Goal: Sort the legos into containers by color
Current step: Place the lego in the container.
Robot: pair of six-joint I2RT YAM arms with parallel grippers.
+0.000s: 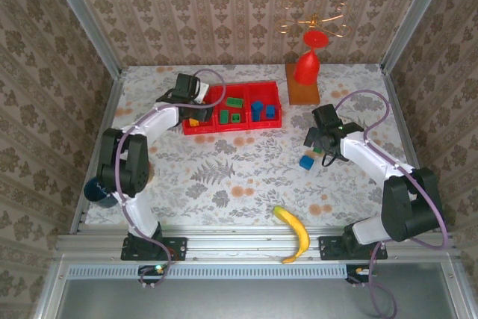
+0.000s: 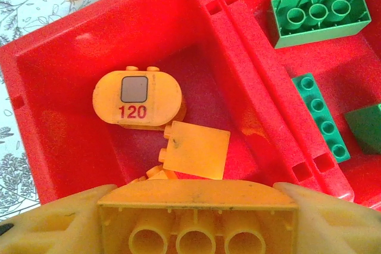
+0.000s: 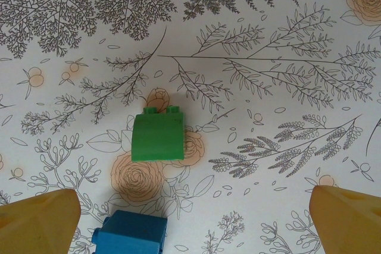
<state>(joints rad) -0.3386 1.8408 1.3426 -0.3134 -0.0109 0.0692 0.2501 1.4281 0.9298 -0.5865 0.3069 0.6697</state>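
Note:
My left gripper [image 2: 197, 206] is opening around an orange-yellow brick [image 2: 196, 215], underside up just above the left compartment of the red tray [image 2: 250, 75]. That compartment holds a rounded orange brick marked 120 [image 2: 137, 98] and a square orange brick [image 2: 196, 150]. Green bricks [image 2: 317, 15] lie in the middle compartment, and blue bricks [image 1: 258, 108] in the right one. My right gripper [image 3: 193, 206] hangs open over the table, above a green brick [image 3: 158, 138] and a blue brick [image 3: 131, 236]. In the top view the left gripper [image 1: 193, 102] is at the tray's left end and the right gripper [image 1: 321, 143] is beside the blue brick [image 1: 305, 162].
A red goblet-shaped piece [image 1: 310, 65] on a wooden base [image 1: 302, 91] stands behind the tray's right end. A banana [image 1: 295, 233] lies near the front edge. A dark blue object [image 1: 97, 190] sits at the table's left edge. Patterned walls close in three sides.

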